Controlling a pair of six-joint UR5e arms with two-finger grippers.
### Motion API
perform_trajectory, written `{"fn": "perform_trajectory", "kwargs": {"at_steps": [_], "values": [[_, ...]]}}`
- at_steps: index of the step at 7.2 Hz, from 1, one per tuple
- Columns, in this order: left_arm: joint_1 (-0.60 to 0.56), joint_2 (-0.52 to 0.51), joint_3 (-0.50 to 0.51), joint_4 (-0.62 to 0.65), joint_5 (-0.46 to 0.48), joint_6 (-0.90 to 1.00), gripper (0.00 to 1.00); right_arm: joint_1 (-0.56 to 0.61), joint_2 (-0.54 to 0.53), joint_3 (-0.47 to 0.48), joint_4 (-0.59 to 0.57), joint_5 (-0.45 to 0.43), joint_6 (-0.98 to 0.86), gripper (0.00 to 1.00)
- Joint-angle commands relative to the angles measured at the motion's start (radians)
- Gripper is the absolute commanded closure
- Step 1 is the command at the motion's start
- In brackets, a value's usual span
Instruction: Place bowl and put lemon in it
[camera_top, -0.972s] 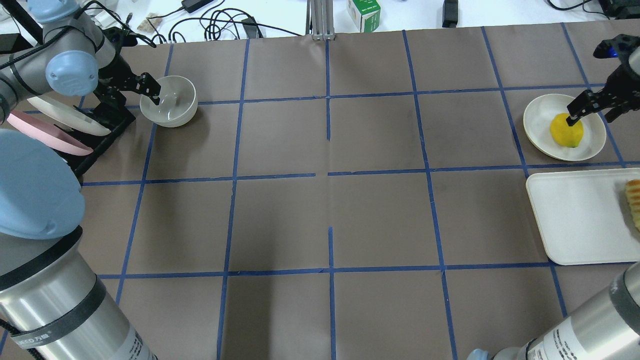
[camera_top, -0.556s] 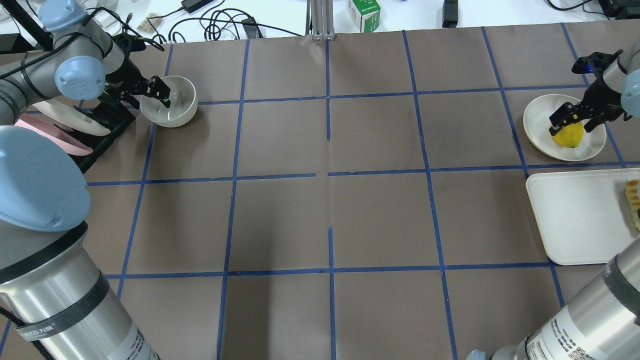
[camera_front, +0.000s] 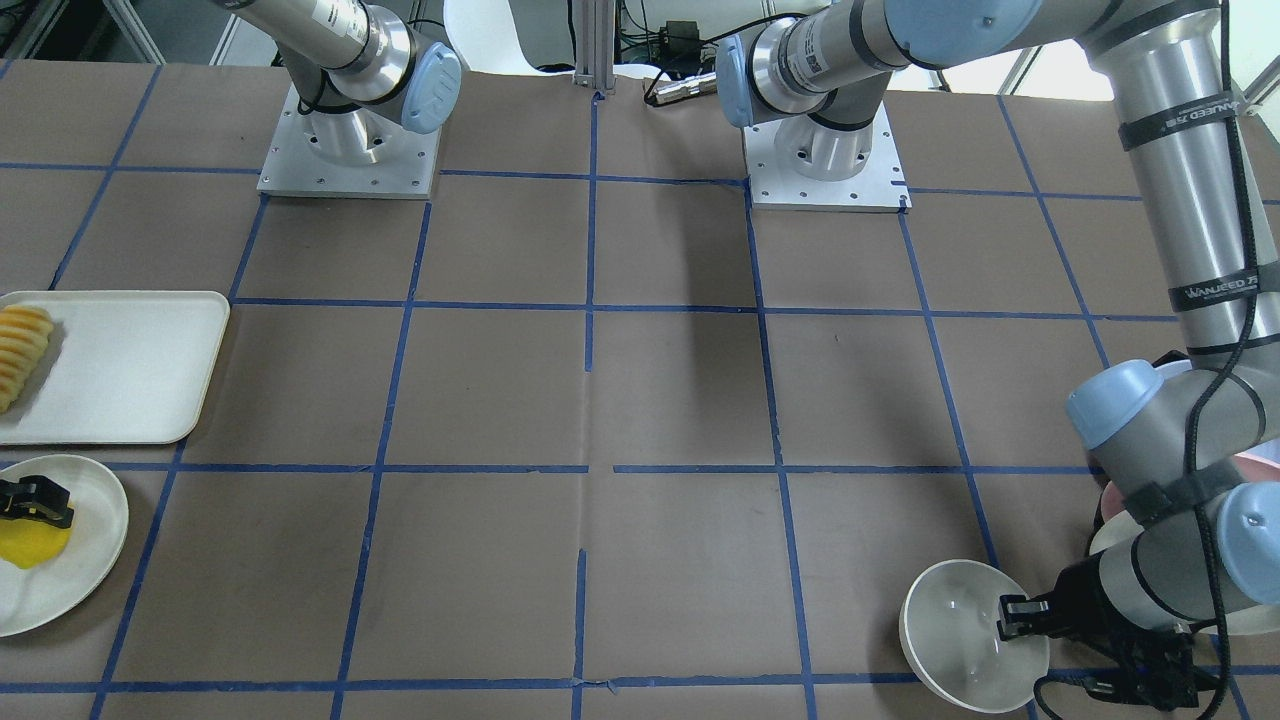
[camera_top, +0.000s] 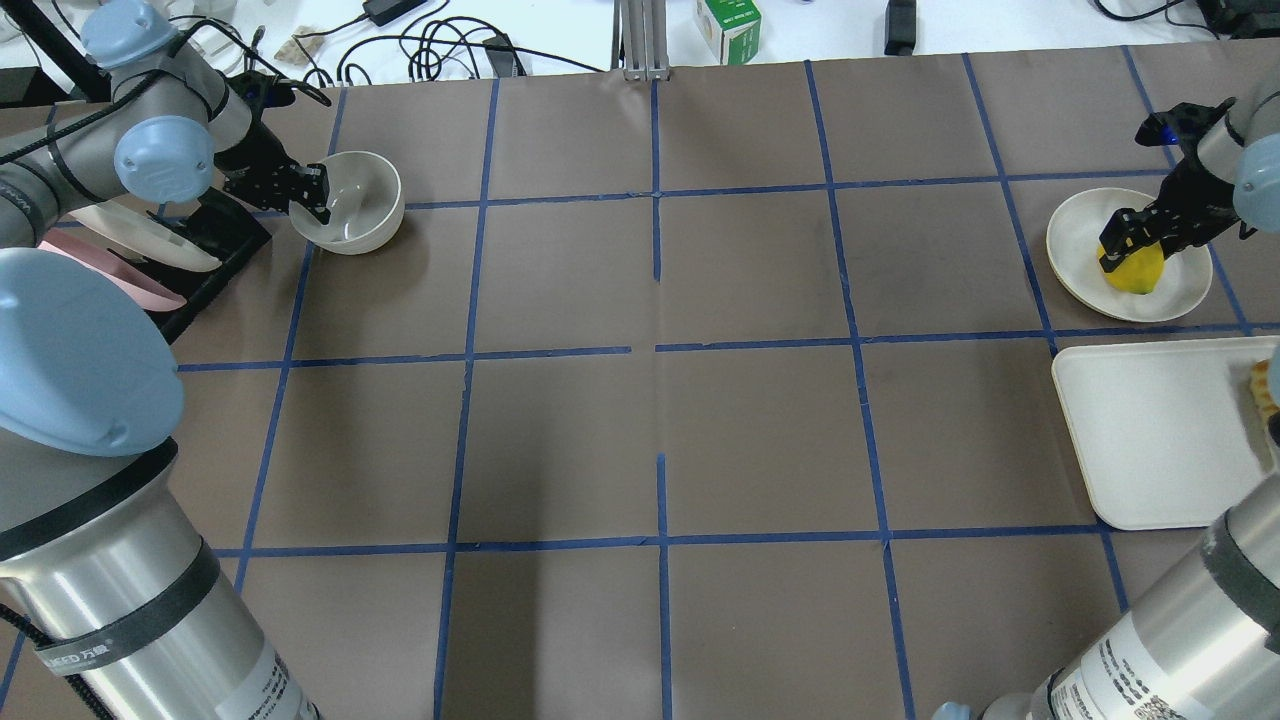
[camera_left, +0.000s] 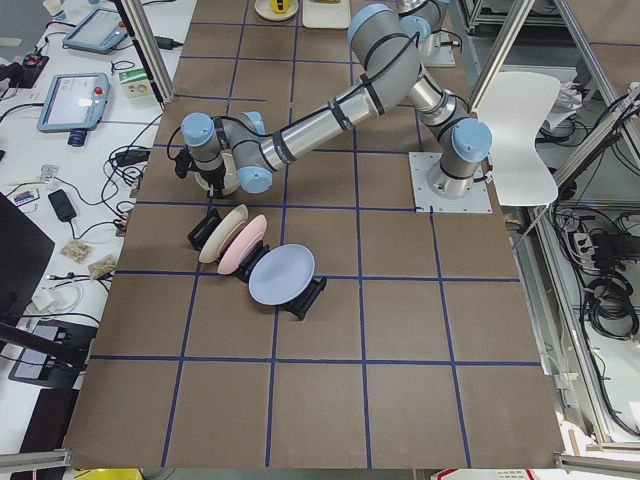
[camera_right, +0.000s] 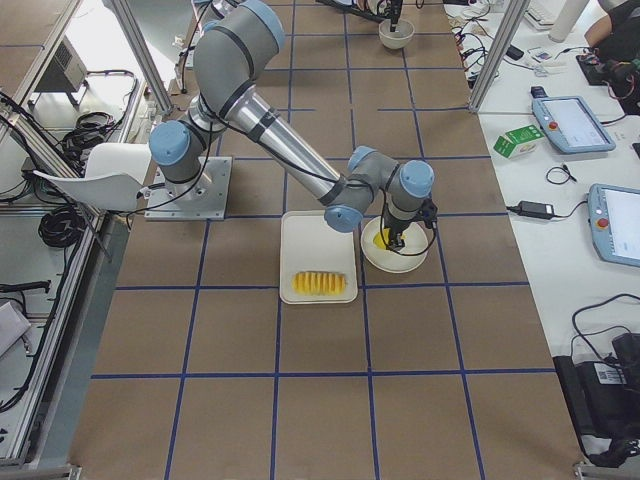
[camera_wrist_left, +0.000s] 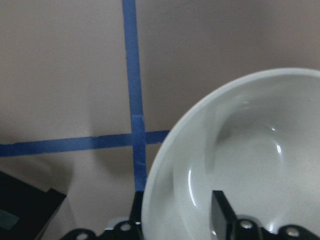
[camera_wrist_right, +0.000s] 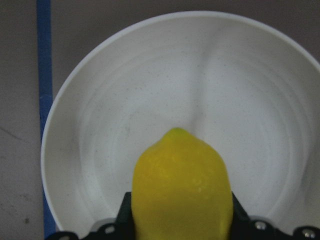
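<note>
Bowl: small, deep and cream-white, at the far left corner of the counter, just beside the black plate rack.
Left fingers: closing on the bowl's rim, one finger inside against the glossy wall, the other outside.
Lemon: bright yellow, over a flat cream plate at the counter's far right.
Right fingers: pressed against both sides of the lemon, grasping it.
Tray: white, just beside the plate.
</note>
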Motion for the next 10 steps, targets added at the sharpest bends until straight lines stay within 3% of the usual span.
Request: {"fn": "perform_trajectory", "kwargs": {"at_steps": [1,5,8,10], "values": [[0.001,0.002,0.006,0.000,0.021,-0.002,1.00,0.021,-0.124,-0.006,0.133,-0.003,0.005,0.79],[-0.001,0.031,0.024,-0.078,0.024,-0.016,1.00,0.052,-0.513,-0.010,0.524,-0.038,0.105,0.79],[-0.028,0.065,0.042,-0.176,0.014,-0.066,1.00,0.167,-0.550,-0.009,0.554,-0.052,0.244,0.80],[-0.231,0.097,0.036,-0.201,-0.060,-0.297,1.00,0.286,-0.559,-0.021,0.556,-0.030,0.359,0.79]]}}
